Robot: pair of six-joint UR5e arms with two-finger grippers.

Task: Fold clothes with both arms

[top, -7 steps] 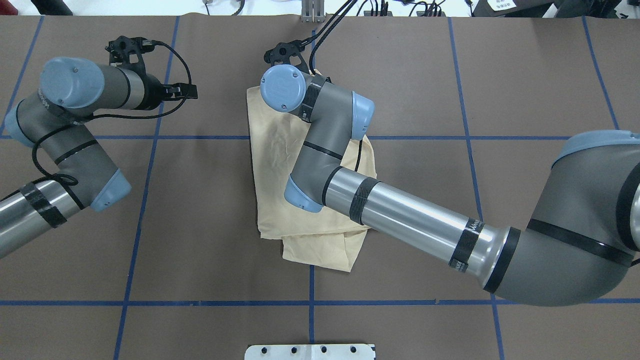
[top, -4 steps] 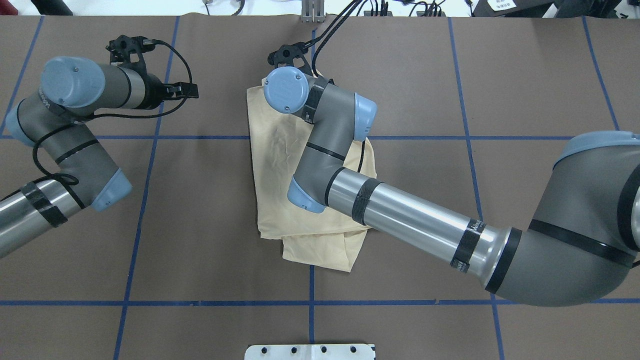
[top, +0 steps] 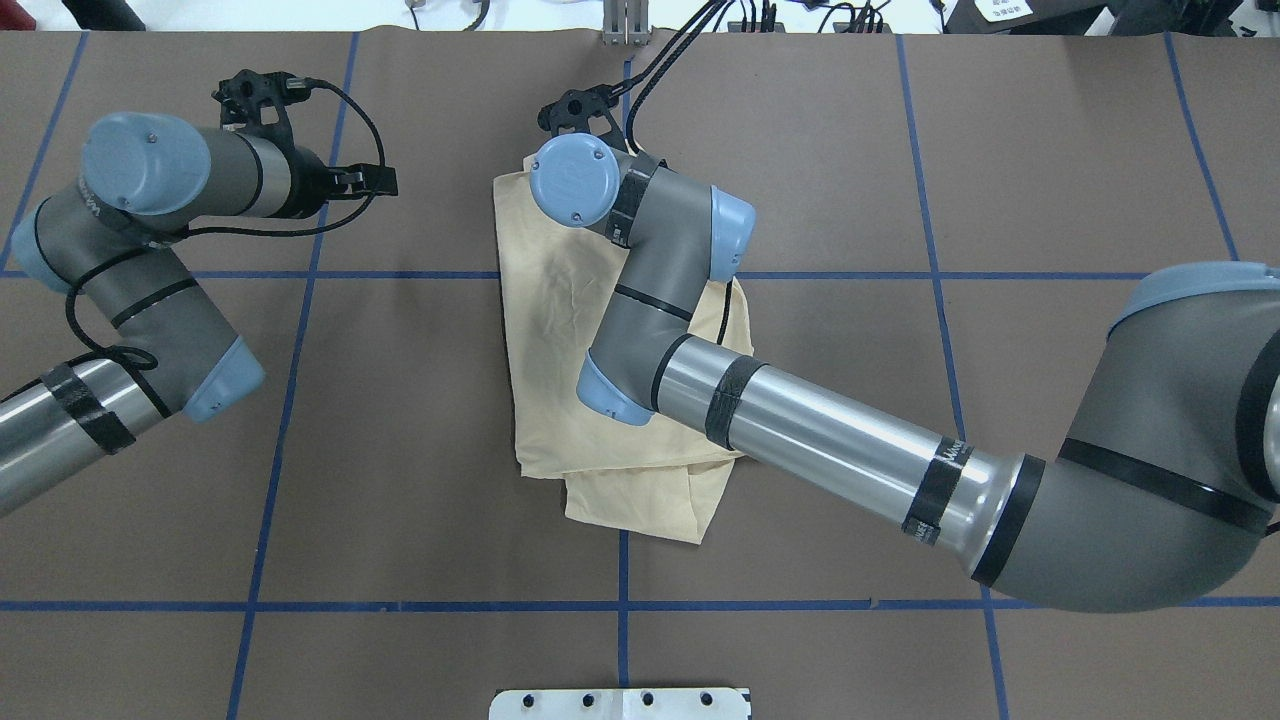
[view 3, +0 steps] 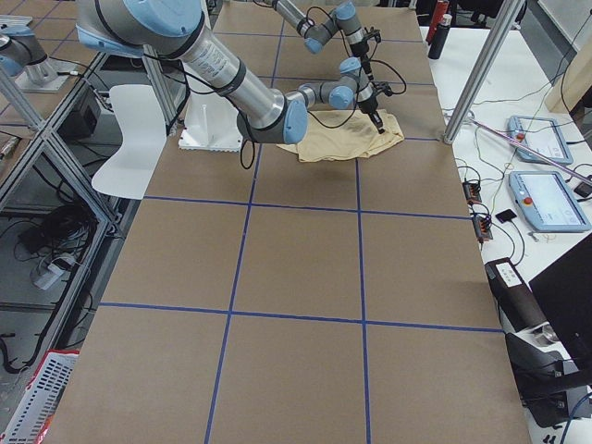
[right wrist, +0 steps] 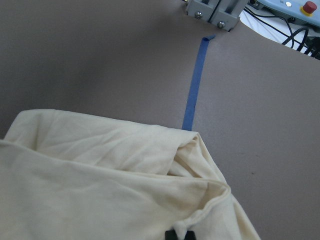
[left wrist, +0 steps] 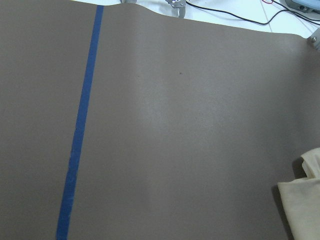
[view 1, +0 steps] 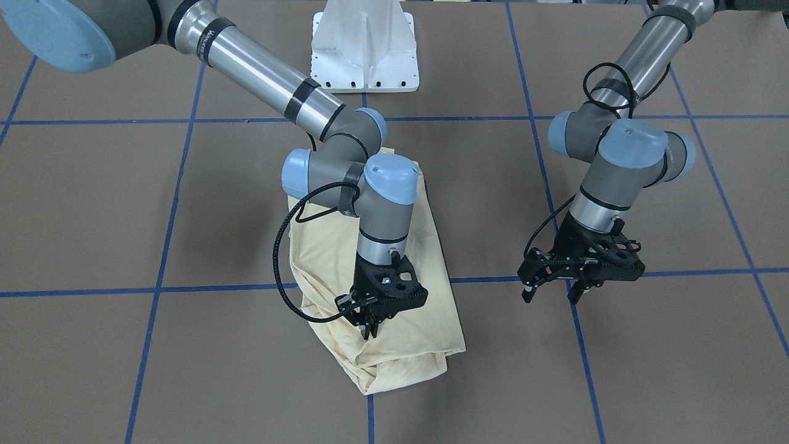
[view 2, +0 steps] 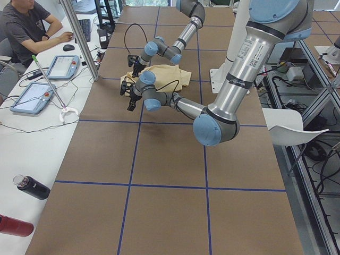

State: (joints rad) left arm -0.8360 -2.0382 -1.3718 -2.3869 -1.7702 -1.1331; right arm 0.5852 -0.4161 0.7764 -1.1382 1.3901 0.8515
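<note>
Field count.
- Pale cream fabric shirt [top: 560,330]: 1, mid-worktop.
- Grey metal robot arms with light blue joint caps: 2, left arm [top: 150,310] and right arm [top: 830,440].
- Black two-finger grippers: 2, left gripper [view 1: 550,296] and right gripper [view 1: 370,330].
- White metal pedestal base [view 1: 363,43]: 1, at the worktop's robot-side edge.

Off the operators' edge:
- Seated person [view 2: 26,26]: 1.
- Grey-blue control pendants [view 2: 66,66]: 2.
- Black bottle [view 2: 33,187]: 1.
- Red bottle [view 2: 13,226]: 1.

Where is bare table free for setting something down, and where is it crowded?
Free: the table strip between the left gripper and the T-shirt, and the row flanking the white pedestal. Crowded: the middle, where the right gripper pinches the T-shirt.
</note>
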